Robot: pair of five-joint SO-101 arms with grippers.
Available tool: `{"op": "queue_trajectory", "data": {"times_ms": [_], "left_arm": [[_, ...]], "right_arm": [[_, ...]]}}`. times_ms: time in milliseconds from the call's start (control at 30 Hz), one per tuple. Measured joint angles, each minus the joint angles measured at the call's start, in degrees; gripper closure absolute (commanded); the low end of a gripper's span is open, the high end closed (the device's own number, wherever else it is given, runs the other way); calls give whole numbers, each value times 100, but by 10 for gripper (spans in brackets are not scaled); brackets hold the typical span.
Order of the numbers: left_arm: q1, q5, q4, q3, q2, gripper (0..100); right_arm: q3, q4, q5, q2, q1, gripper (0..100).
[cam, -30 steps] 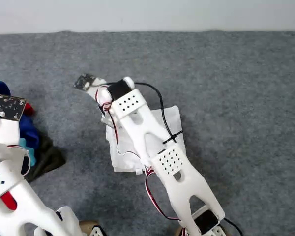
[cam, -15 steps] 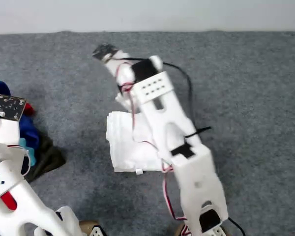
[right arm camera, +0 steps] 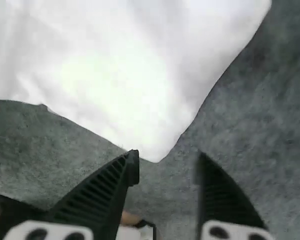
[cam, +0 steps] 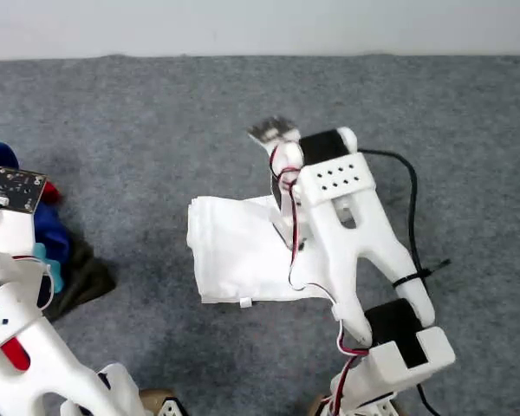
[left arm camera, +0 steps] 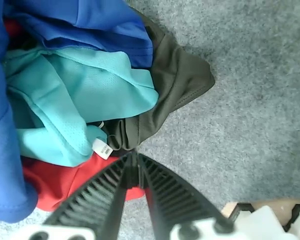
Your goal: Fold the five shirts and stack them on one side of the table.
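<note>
We see white shirt [cam: 238,251] lying folded mid-bench [cam: 433,130]. Right end effector [right arm camera: 167,162] spread, empty, hovering over shirt's right edge. Left end effector [left arm camera: 135,159] pressed together above pile [left arm camera: 90,95] of blue, teal, red, dark shirts at bench's left edge.

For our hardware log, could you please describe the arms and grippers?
The left arm and right arm are white plastic with perforated patches; the right arm carries black motors and red, white and black cables. The left gripper and right gripper have black ribbed fingers.
</note>
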Motion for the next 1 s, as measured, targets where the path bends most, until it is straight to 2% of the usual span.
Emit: {"op": "queue_trajectory", "data": {"times_ms": [533, 800, 1000], "left_arm": [[0, 0, 0, 0, 0, 985], [0, 0, 0, 0, 0, 985], [0, 0, 0, 0, 0, 985]], "right_arm": [[2681, -2875, -88, -53, 26, 736], [2541, -3130, -510, 747, 18, 749], [2040, -2875, -510, 1284, 53, 998]]}}
